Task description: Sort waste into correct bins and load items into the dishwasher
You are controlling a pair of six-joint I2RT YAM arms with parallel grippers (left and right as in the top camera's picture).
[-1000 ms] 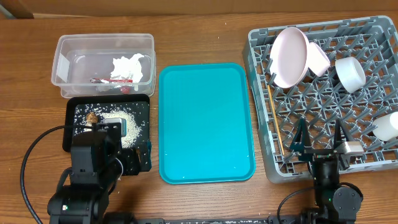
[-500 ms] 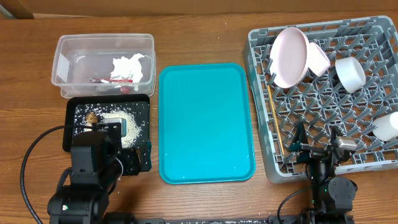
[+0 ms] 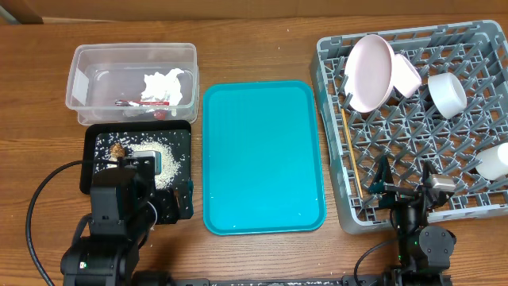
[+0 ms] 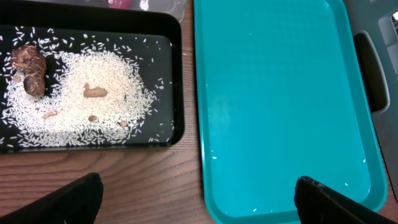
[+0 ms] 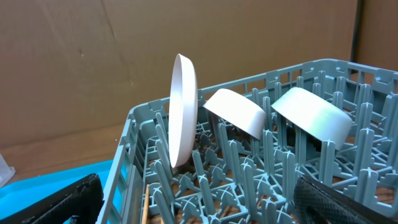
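Left arm is at the lower left of the overhead view, wrist over the near end of the black tray (image 3: 91,171). The left gripper (image 4: 199,208) has its fingers wide apart with nothing between them, hovering above the seam of the black tray and the teal tray (image 3: 262,159). Right arm is at the lower right, and the right gripper (image 5: 199,208) is also spread wide and empty, poised at the near edge of the dish rack (image 3: 468,48) and facing into it. Rice grains (image 4: 81,93) are heaped and scattered in the black tray, with a brown food scrap (image 4: 30,67) at its upper left. The chopsticks (image 3: 352,155) lie along the rack's left side. A white cup (image 3: 496,161) sits at the rack's right edge. Farther back in the rack, the plate (image 3: 370,71) stands on edge between pegs, the cream bowl (image 3: 405,73) leans just right of it, and the white bowl (image 3: 447,94) is further right. The clear tub (image 3: 79,79), at the upper left just behind the black tray, holds the crumpled napkin (image 3: 165,83) and the red-and-silver wrapper (image 3: 139,103). The wrapper print is too small to read. Everything sits on a wooden table (image 3: 254,48).
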